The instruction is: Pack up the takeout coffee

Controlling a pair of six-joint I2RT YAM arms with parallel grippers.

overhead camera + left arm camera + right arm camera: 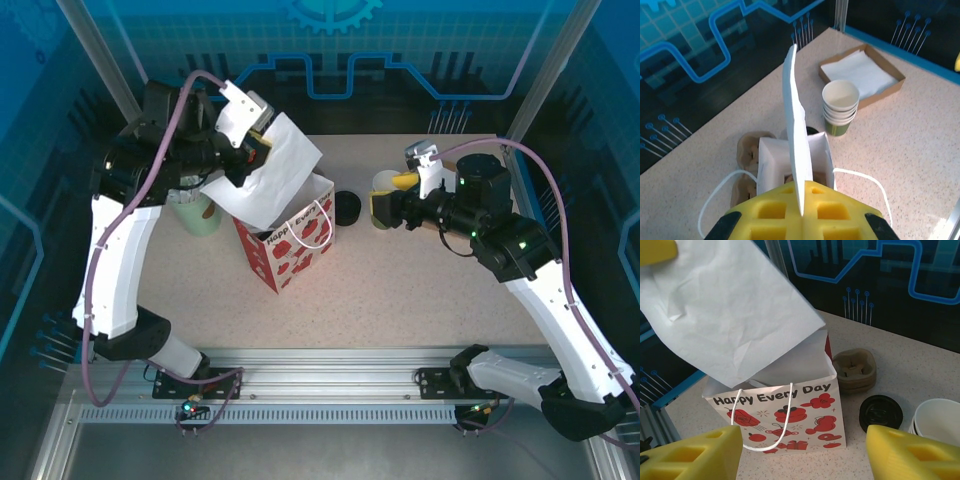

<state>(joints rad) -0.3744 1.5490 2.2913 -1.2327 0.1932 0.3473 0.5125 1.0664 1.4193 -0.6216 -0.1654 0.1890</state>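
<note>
Coffee was not packed yet, as far as I could judge. I could not say for sure where the coffee was. The one black lid sat low on the table, between the bag and the cup stack. I could not tell if a cup sat under it.

The bag stood up with its mouth open. A big white paper hung over it, with its low edge still above the mouth. The left hand was pressed together on the top of that paper. The right hand was spread wide with nothing in it, and it faced the bag.

I think the paper had to go in first. After that, the coffee had to be picked up and set inside.

I counted these:
- one table
- one bag
- one paper
- one tray of napkins
- one cup stack, though I could not count its cups
- one small pile of brown holders
- one pale cup, partly behind the left arm
- one lid
</note>
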